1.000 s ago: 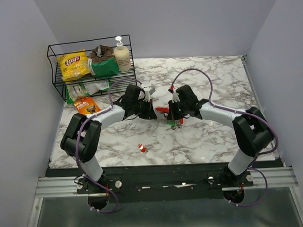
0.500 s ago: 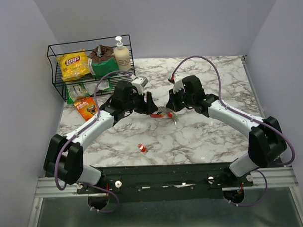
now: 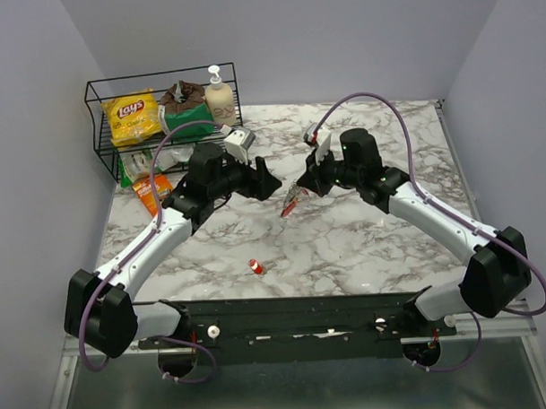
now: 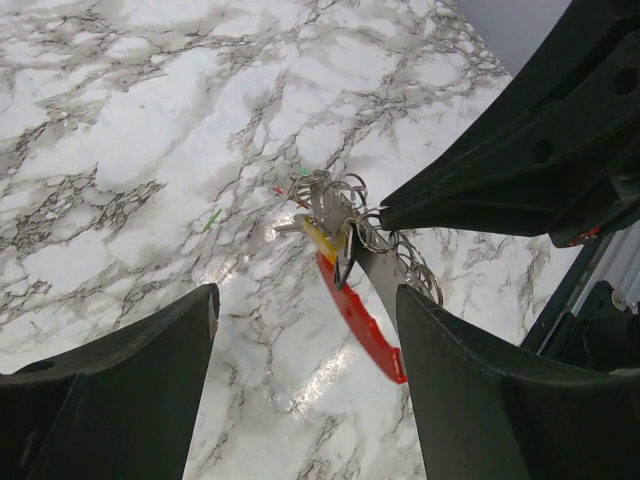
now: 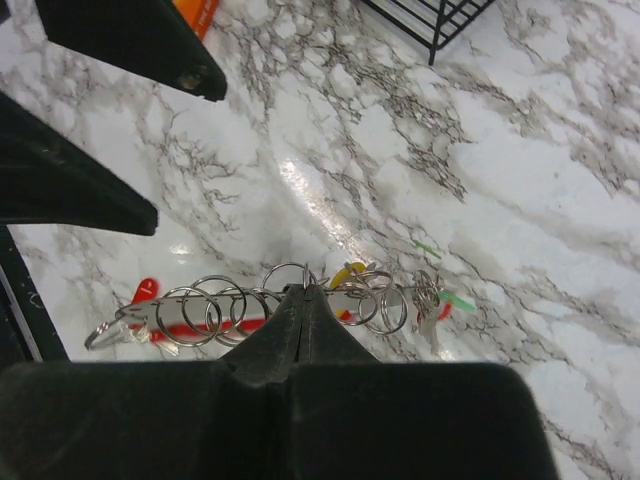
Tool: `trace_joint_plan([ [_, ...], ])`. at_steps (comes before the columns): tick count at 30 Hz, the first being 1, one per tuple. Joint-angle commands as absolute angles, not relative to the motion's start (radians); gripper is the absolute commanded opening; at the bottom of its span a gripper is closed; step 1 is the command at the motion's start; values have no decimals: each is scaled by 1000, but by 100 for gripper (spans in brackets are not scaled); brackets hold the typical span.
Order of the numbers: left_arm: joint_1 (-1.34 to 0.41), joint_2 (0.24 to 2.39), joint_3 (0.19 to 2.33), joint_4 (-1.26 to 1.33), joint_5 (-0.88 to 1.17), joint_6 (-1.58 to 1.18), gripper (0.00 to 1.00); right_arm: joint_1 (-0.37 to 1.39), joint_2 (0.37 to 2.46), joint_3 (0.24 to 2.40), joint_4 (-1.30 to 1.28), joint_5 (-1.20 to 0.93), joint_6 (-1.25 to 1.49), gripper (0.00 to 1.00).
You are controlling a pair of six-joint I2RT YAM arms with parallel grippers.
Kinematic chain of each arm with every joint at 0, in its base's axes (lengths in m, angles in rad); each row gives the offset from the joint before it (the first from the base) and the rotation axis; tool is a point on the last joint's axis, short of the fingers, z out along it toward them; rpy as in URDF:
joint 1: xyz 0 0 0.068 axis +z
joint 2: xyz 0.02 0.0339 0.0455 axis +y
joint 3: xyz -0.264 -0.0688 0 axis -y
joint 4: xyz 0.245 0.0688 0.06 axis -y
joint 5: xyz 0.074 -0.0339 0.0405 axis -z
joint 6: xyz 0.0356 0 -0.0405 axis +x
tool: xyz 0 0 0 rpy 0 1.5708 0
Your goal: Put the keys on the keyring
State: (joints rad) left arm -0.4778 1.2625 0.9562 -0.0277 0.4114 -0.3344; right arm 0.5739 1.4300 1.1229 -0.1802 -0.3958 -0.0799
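Above mid table, right tool is pinched tight on the keyring, yellow & green keys hanging off it. Just beside, left tool gapes wide, empty; red-headed key lies on table nr front edge.

The left arm and right arm are showing white links, black joints and looping purple cables.

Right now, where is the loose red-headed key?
In the top view, the red-headed key lies alone on the marble table near its front edge, left of centre, well short of the keyring pinched by the right gripper.
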Motion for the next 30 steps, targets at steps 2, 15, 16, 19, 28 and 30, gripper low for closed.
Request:
trace_joint_plan([
  [2, -469, 1265, 1012, -35, 449, -307, 78, 569, 1367, 1124, -126, -546, -156, 1],
  [15, -471, 1310, 917, 257, 692, -393, 55, 569, 1331, 1042, -49, -650, -143, 1],
  [16, -471, 1305, 901, 273, 716, -393, 56, 569, 1331, 1035, -43, -652, -143, 1],
  [19, -469, 1304, 871, 288, 697, -382, 57, 569, 1335, 1017, -37, -637, -138, 1],
  [28, -471, 1318, 801, 219, 600, -336, 58, 569, 1353, 835, -20, -491, -120, 1],
  [30, -474, 1327, 789, 222, 601, -337, 58, 569, 1342, 812, -23, -489, -100, 1],
])
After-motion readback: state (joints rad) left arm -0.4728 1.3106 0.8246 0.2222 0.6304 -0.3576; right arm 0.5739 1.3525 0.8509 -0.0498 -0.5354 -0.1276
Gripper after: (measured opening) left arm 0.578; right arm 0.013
